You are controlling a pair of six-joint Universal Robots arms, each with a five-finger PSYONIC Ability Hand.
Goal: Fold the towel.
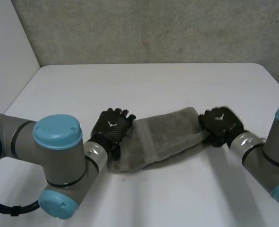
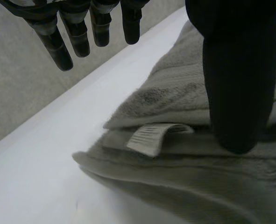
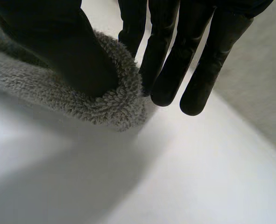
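I am pinching the towel (image 1: 163, 137) end with my right hand (image 1: 222, 124), left hand (image 1: 112, 126) open, aiming for aligned edges.

Overhead and wrist-close; shared towel (image 1: 163, 137)

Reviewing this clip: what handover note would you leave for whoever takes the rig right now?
Left hand: open, thumb resting on the left end of the towel, fingers straight off it.
Right hand: pinching the right end between thumb and fingers.
The towel lies on the table as a long layered strip, label at the left end.
Done: lengthwise folds. Left: probably bringing the ends together.
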